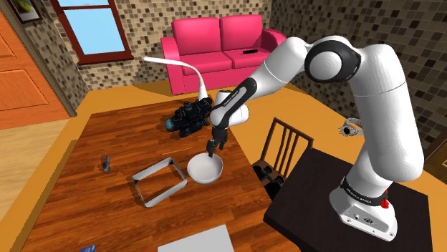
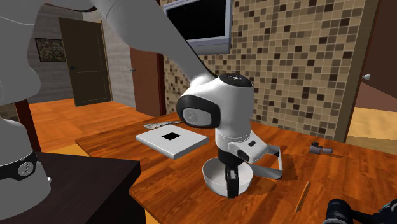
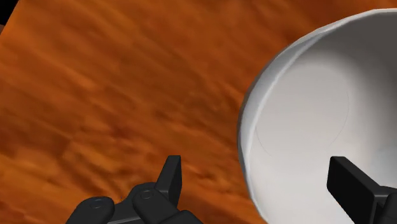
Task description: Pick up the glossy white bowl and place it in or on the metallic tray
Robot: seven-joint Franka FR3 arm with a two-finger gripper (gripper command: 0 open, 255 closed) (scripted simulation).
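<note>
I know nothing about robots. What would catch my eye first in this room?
A big white arm bends down over a wooden table, its black gripper open astride the rim of a white bowl. A grey tray lies right beside the bowl, and a bright pink sofa stands behind the table.

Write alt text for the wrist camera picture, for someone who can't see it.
The open black gripper straddles the rim of a white bowl, one finger over its inside and one over the brown wooden table.
</note>
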